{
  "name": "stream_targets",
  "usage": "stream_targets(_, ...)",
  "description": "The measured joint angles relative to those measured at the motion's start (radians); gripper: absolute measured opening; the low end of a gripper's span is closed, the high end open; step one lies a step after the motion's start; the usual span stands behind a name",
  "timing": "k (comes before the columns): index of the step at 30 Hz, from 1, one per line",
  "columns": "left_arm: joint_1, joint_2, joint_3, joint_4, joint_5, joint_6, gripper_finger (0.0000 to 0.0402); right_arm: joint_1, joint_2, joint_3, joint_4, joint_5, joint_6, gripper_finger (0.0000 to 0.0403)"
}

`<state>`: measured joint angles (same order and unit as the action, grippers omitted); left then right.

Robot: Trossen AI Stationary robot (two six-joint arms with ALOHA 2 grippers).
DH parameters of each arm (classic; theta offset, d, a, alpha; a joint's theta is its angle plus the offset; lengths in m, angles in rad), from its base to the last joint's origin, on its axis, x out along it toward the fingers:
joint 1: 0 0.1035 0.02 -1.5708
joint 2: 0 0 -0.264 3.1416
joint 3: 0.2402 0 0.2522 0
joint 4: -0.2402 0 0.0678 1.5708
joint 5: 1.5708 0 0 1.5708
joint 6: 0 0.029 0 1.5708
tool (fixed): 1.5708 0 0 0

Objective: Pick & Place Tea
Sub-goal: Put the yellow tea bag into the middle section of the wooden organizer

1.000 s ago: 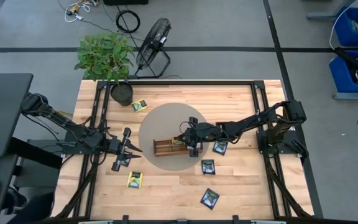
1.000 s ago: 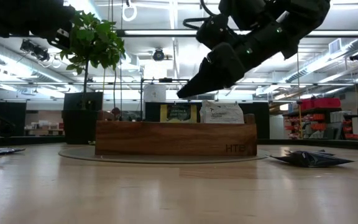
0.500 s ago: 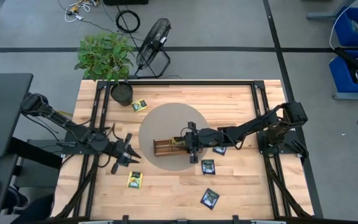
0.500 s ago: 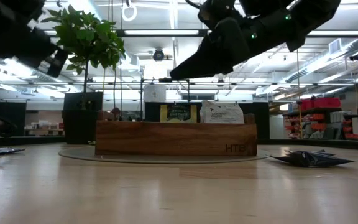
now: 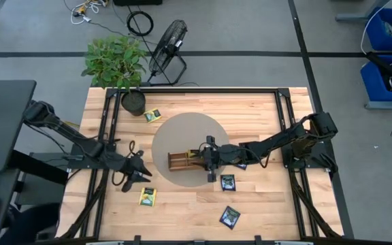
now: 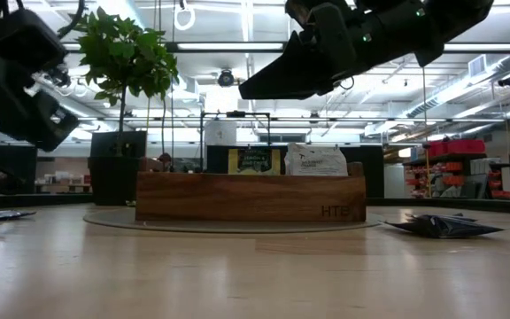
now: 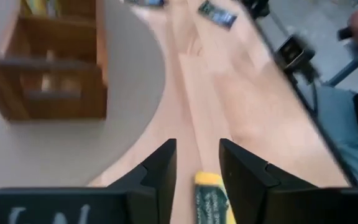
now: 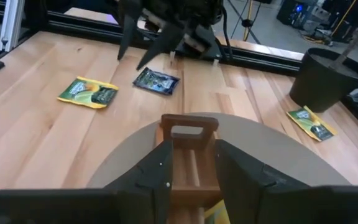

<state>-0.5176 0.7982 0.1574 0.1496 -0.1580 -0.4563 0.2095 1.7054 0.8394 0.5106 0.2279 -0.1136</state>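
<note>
Tea sachets lie scattered round the wooden tray [image 5: 189,160], which sits on the grey round mat [image 5: 182,129] mid-table: a yellow sachet [image 5: 147,197] on the bare wood well off the tray's left end, another yellow one [image 5: 152,115] by the black plant pot [image 5: 133,102] beyond the mat, a dark sachet [image 5: 228,182] just off the tray's right end, one more dark sachet [image 5: 230,216] further toward the front edge. Two sachets stand upright inside the tray, yellow [image 6: 254,160] & white [image 6: 316,159], per low view. Right gripper [image 5: 208,158] hovers directly over the tray, fingers [image 8: 160,177] parted w/ nothing between, straddling the tray's end wall in its wrist view. Left gripper [image 5: 139,170] hangs between tray and the near yellow sachet, fingers [image 7: 160,171] apart, narrow gap, empty; that sachet shows just past the tips.
</note>
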Motion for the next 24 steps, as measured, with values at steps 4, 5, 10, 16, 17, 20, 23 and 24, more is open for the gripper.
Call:
stream_targets(4,-0.015,0.103,0.000,0.010,0.000,-0.036,0.0163,0.000,0.000,0.000,0.000,0.000,0.000,0.0126)
stream_targets(5,-0.016,0.127,0.000,0.017,0.002,-0.039,0.0171,0.000,0.000,0.000,-0.001,0.000,0.000,0.0126)
stream_targets(10,-0.023,0.218,0.001,0.123,0.029,-0.057,0.0200,0.000,0.000,0.000,-0.001,0.000,0.000,0.0126)
stream_targets(16,-0.060,0.367,0.056,0.107,0.043,-0.041,0.0206,0.000,0.000,0.000,-0.002,0.000,0.000,0.0126)
stream_targets(17,-0.065,0.395,0.076,0.112,0.045,-0.029,0.0207,0.000,0.000,0.000,-0.003,0.000,0.000,0.0126)
stream_targets(20,-0.070,0.459,0.125,0.103,0.047,0.016,0.0207,0.000,0.000,0.000,-0.004,0.000,0.000,0.0126)
stream_targets(23,-0.070,0.507,0.164,0.056,0.048,0.046,0.0207,0.000,0.000,0.000,-0.004,0.000,0.000,0.0126)
stream_targets(24,-0.069,0.522,0.171,0.030,0.047,0.049,0.0207,0.000,0.000,0.000,-0.005,0.000,0.001,0.0126)
